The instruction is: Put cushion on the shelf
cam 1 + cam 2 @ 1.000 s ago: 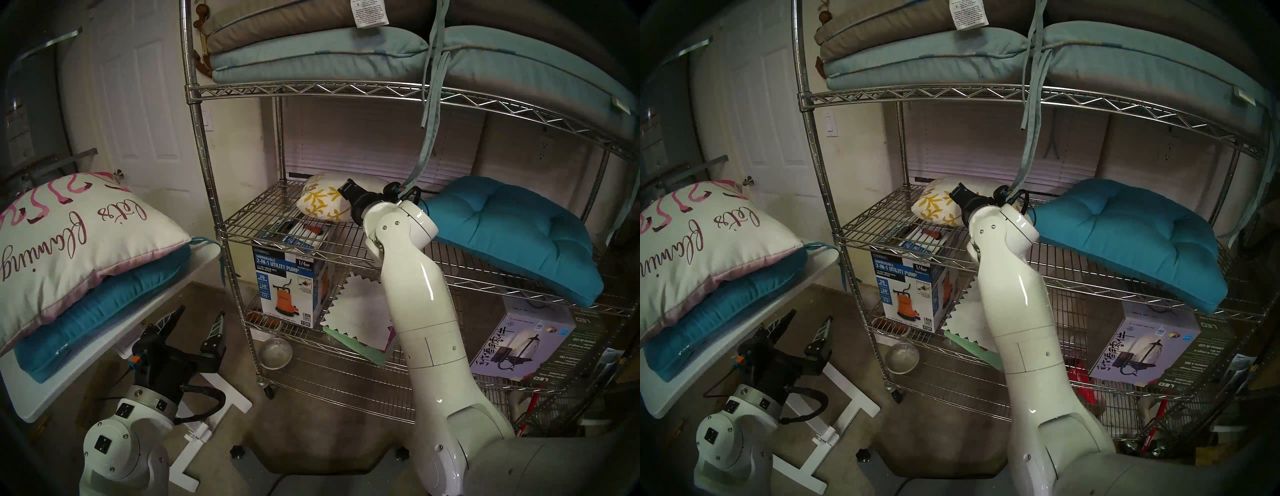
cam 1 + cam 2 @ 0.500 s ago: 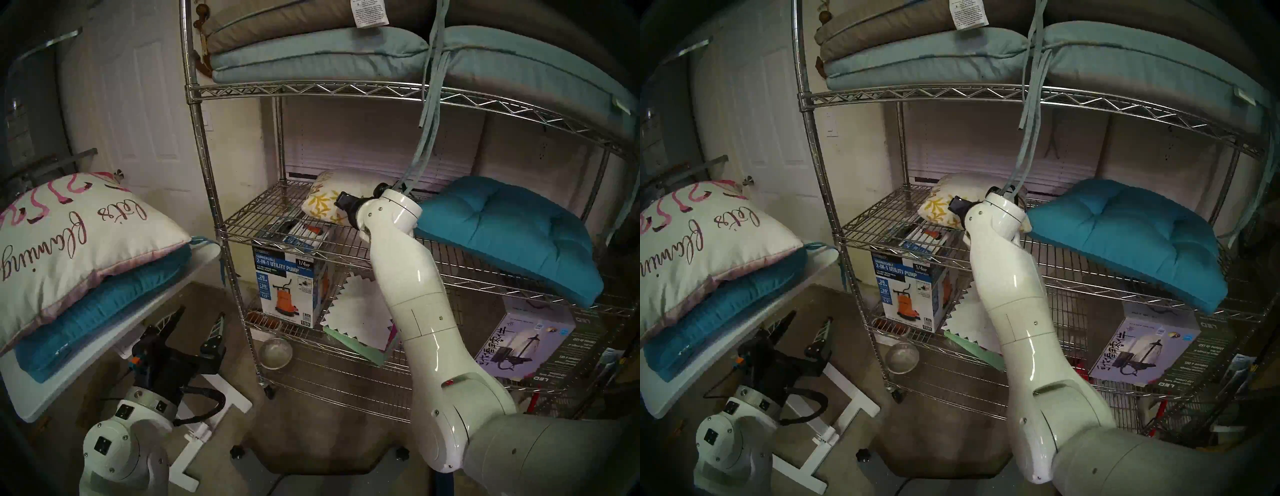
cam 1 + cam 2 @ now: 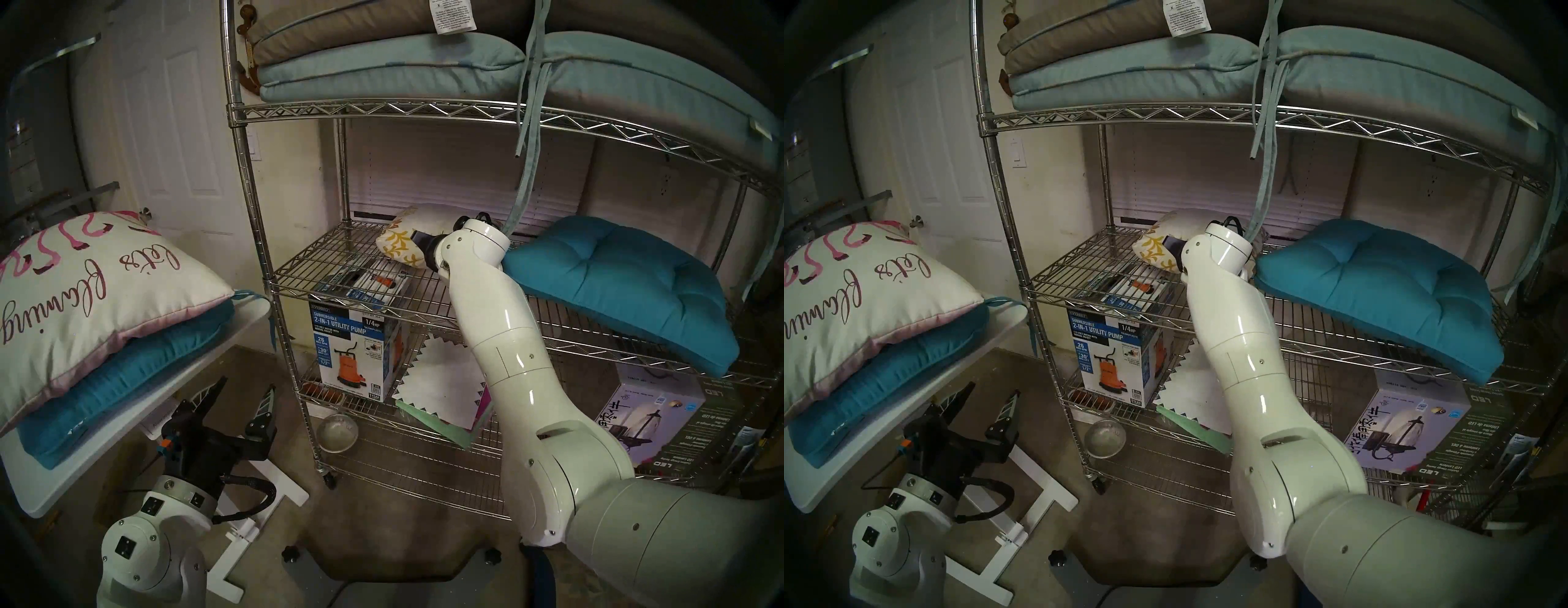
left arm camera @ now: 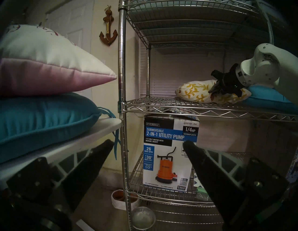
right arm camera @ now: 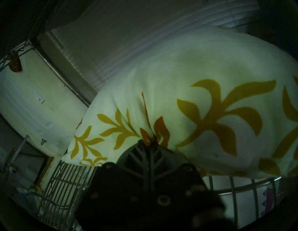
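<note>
A white cushion with yellow leaf print lies on the middle tier of the chrome wire shelf, left of centre. My right gripper reaches over the tier's front edge. It is shut on the cushion's near edge, with a pinch of fabric between the fingertips in the right wrist view. The left wrist view shows the cushion resting on the shelf with the right gripper on it. My left gripper is open and empty, low beside the white table.
A teal tufted cushion lies on the same tier, right of my wrist. Long cushions fill the tier above, and their ties hang onto my wrist. A lettered pillow and teal cushion lie on the white table. A pump box stands below.
My right arm has stretched farther in and pushed the leaf-print cushion a little back and to the right on the tier. The left arm has not moved.
</note>
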